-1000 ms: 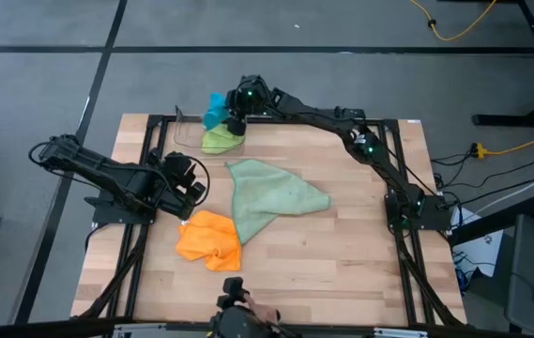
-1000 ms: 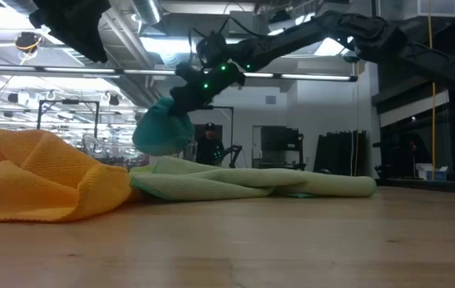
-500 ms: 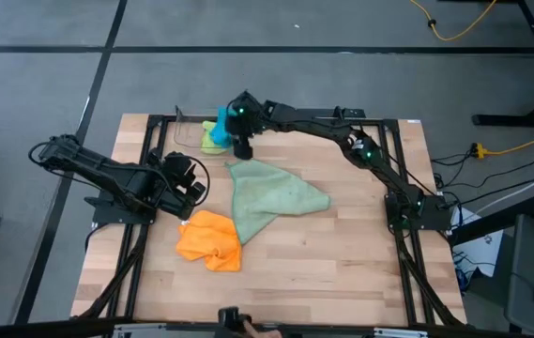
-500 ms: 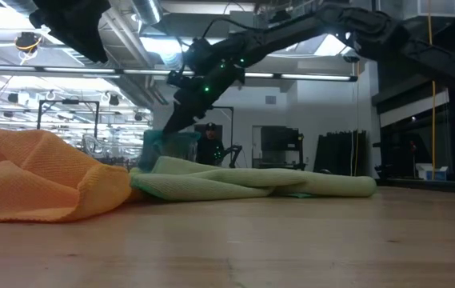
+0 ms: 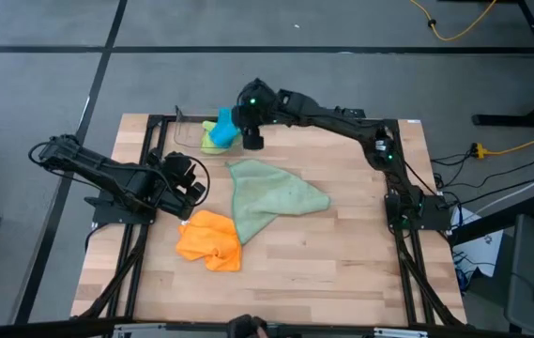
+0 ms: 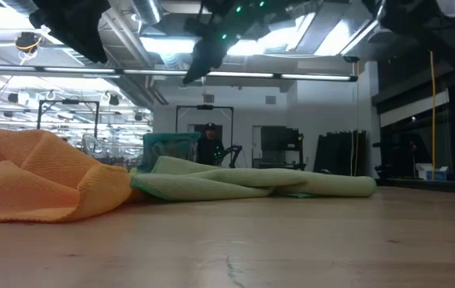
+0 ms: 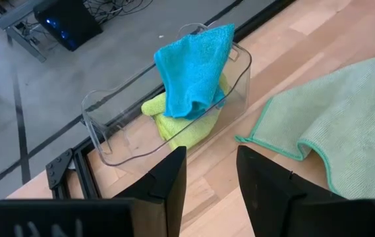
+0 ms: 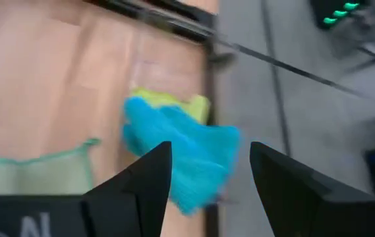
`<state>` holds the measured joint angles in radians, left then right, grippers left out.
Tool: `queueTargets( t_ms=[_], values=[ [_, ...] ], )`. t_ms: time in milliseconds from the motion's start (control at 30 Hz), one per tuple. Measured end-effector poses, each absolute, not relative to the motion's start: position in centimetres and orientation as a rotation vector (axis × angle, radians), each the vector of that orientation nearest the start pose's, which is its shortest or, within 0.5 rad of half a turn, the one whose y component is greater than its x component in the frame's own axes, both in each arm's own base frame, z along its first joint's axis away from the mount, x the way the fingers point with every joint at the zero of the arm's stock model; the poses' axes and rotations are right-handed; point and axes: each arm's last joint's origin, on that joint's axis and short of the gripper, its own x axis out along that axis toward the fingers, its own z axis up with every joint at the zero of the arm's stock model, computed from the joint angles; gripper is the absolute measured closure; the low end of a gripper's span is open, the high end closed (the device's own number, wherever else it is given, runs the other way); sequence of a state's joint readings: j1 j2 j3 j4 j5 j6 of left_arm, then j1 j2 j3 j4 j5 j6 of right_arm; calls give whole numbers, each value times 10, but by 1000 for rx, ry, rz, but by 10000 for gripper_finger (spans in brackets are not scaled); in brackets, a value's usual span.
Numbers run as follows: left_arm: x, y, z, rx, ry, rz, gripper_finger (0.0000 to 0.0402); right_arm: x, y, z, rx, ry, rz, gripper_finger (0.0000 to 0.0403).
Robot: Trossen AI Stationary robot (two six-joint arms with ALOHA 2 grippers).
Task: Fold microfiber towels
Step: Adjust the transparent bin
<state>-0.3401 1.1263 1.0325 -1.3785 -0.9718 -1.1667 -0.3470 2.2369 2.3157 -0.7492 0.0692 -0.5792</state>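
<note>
four towels show on the worktop: the teal blue towel and lime green towel sit in the clear bin at twelve o'clock, the pale sage towel lies spread at centre, the orange towel crumpled at seven o'clock. the right claw hovers beside the bin, fingers apart, holding nothing. the left claw waits at nine o'clock, fingers apart, empty.

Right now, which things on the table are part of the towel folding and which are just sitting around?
Part of the job:
- teal towel, in the bin
- lime towel, under it
- sage towel
- orange towel

Just there:
- clear bin
- black frame at the table edge
</note>
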Motion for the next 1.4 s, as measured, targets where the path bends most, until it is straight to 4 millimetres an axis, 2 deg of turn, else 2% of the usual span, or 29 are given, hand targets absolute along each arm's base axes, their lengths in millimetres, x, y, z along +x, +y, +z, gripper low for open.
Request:
queueTargets(
  t_ms=[167,267,333,533,600,700,800,933,1000,1100,1267,1400],
  values=[
    [163,-32,295,-103,675,1035,276,452,-173,348,-396,816,-442,198],
    [165,-33,295,-117,652,1035,276,433,-170,354,-364,933,-571,198],
    [166,-33,296,-127,636,1033,276,417,-167,354,-344,1060,-587,198],
    [169,-34,296,-150,614,1029,276,375,-158,337,-23,1437,-475,198],
    [171,-34,294,-164,594,1027,276,373,-157,328,76,1448,-453,198],
    [173,-32,285,-151,601,1041,276,361,-146,314,174,1515,-312,198],
    [172,-26,281,-131,621,1074,276,339,-127,302,183,1589,-246,198],
    [175,-14,280,-165,610,1140,276,305,-100,278,220,1602,-288,198],
    [179,-4,279,-195,601,1193,276,289,-87,270,241,1545,-322,198],
    [180,27,288,-307,667,1286,276,271,-71,254,255,1484,-341,198],
    [166,97,310,-606,737,1437,276,257,-56,238,234,1367,-320,198],
    [154,153,306,-710,837,1562,276,252,-52,232,226,1350,-311,198]
  ],
)
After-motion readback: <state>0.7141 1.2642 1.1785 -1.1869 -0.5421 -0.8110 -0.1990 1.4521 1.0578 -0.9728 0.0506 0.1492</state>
